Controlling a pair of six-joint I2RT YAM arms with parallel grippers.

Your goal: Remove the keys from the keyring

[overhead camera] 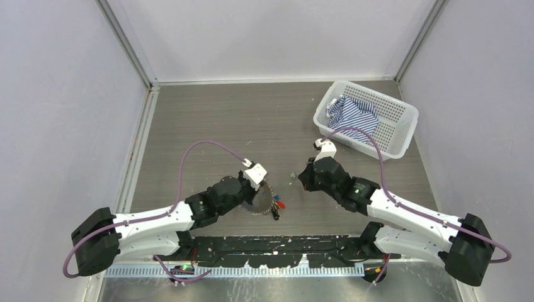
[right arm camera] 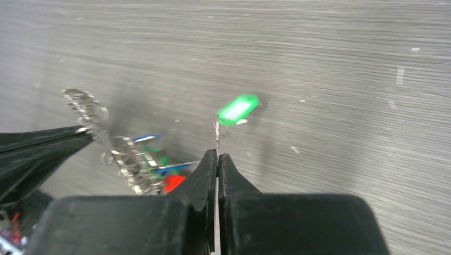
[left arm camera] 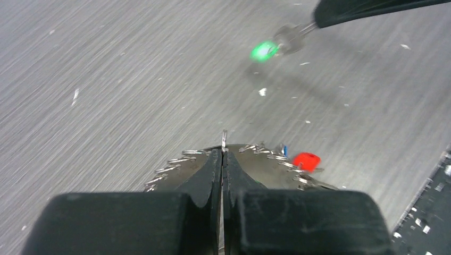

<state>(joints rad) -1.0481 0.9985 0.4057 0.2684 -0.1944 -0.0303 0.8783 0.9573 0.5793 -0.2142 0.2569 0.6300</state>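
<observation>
Closest to the arms' bases, the left claw (left arm camera: 222,155) is pressed together on the rim of the keyring (overhead camera: 261,201). It holds that jagged grey ring tipped up on edge, low over the tabletop (overhead camera: 208,119). A thin sliver of metal pokes up just past its fingertips. The remaining keys (overhead camera: 278,205) hang bunched at the ring's right side. The red tag (left arm camera: 306,160) shows plainly, a blue tag (left arm camera: 285,150) peeps out beside it, and something dark lies below them that I can't make out clearly.

A little further out, the right claw (right arm camera: 217,155) is also closed, pinching a thin strip of metal edge-on. The green-tagged key (right arm camera: 238,109) sticks out beyond its tips. This key sits apart from the ring with bare tabletop between them, so I'd say it has come free of the coil, though the blur keeps me from being certain.

So the step in hand looks like one key off and several to go. The next move calls for the right claw to set the green one down away from the ring. It should then come back for the red or blue tag while the left claw keeps the ring steady and turned so the coil's split can be reached.

At the far right stands a white basket (overhead camera: 403,123) with a striped cloth (overhead camera: 352,116) in it, which has no part in this job.
</observation>
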